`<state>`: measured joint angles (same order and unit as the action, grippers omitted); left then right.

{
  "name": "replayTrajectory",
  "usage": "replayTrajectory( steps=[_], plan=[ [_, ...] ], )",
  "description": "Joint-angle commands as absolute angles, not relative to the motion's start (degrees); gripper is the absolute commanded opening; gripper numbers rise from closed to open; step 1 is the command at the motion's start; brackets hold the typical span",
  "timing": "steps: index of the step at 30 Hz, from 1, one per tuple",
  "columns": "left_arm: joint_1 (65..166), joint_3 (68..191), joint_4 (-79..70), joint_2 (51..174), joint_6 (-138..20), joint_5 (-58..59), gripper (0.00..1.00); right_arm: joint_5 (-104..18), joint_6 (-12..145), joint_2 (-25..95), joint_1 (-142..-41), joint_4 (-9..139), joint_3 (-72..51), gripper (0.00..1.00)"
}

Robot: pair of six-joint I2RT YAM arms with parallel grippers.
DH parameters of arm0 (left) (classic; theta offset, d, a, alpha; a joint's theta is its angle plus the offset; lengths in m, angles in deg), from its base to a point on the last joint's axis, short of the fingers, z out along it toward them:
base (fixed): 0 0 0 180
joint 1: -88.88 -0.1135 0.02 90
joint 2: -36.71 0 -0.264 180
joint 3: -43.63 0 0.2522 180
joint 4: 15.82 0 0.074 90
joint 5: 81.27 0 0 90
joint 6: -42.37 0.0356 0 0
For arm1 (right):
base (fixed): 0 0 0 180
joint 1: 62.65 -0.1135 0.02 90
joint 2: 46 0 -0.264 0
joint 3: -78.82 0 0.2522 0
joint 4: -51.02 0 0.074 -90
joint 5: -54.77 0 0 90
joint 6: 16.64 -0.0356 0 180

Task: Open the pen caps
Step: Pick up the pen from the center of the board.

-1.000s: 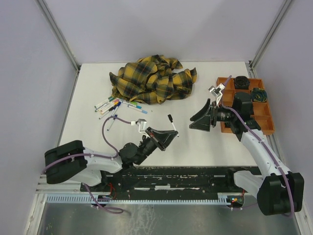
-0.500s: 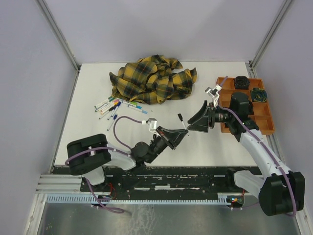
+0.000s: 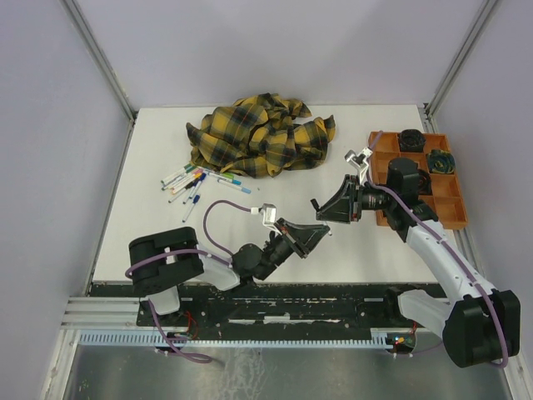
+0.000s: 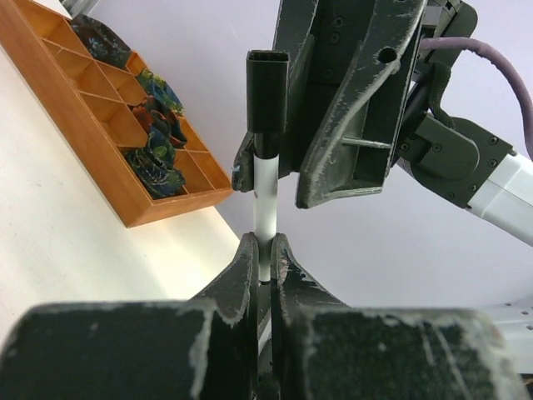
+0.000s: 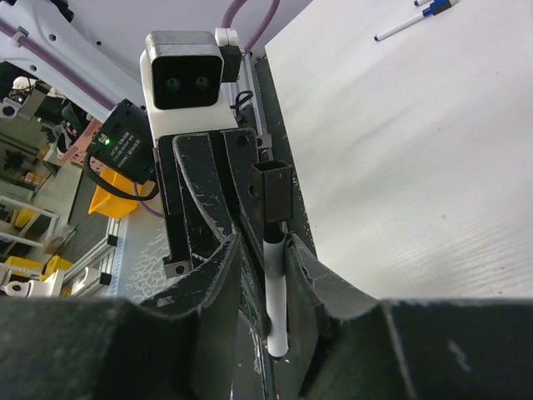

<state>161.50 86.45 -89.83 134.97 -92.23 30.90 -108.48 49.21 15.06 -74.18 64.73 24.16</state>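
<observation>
One pen (image 4: 265, 187) is up in the air on the near side of the plaid cloth (image 3: 258, 137), towards the arm bases and clear of the surface (image 3: 150, 242). The left fingers (image 4: 246, 267) are clamped on its white barrel, and its black cap (image 4: 266, 92) points away from them towards the other arm. The right fingers (image 5: 221, 275) stand part-way apart with the pen between them. The right wrist view shows a sliver of gap on at least one side, so they are not gripping yet. From these views they sit level not with the cap itself but with the barrel just under it.

The other pens (image 3: 193, 181) lie in a loose heap on the surface at the cloth's near-left edge, and as far as the overhead view shows they are capped. An orange tray (image 4: 75, 125) sits well to the right of the cloth and has no part in this step.

The step in hand looks like the hand-over grip for uncapping, with one arm anchoring the barrel and the other about to take the cap. Next, the right fingers need to pinch the black cap and not the white barrel. Then they pull straight along the pen's axis while the left grip holds firm. A pinch set too low would only tug the whole pen, and a slanted pull could bend or twist it out of the left fingers.
</observation>
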Motion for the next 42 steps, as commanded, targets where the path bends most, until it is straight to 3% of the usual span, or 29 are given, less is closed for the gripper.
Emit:
replayTrajectory(
  steps=[1, 15, 24, 28, 30, 34, 42],
  plan=[
    [161.8, 87.3, -97.3, 136.0, -94.2, 32.0, 0.03, -109.5, 52.5, 14.7, -75.3, 65.5, 23.2, 0.33],
    [162.0, 85.5, -98.0, 133.8, -93.3, 32.7, 0.03, -108.3, 59.2, 14.4, -75.8, 72.2, 22.0, 0.32],
    [161.9, 85.4, -98.0, 133.6, -93.4, 32.1, 0.03, -109.1, 61.4, 14.4, -76.1, 73.5, 21.5, 0.11],
    [161.9, 84.5, -98.0, 133.7, -94.2, 31.1, 0.30, -110.1, 62.0, 15.1, -76.0, 74.8, 20.4, 0.05],
    [162.0, 83.7, -98.0, 133.9, -94.8, 30.4, 0.37, -110.1, 62.0, 15.8, -76.0, 75.3, 19.9, 0.04],
    [161.9, 82.6, -98.0, 134.3, -95.7, 29.0, 0.44, -110.5, 62.3, 17.0, -76.0, 76.4, 19.1, 0.04],
    [161.9, 85.3, -98.0, 136.4, -95.3, 26.4, 0.46, -110.4, 62.7, 17.0, -76.0, 76.4, 19.4, 0.04]
  ],
)
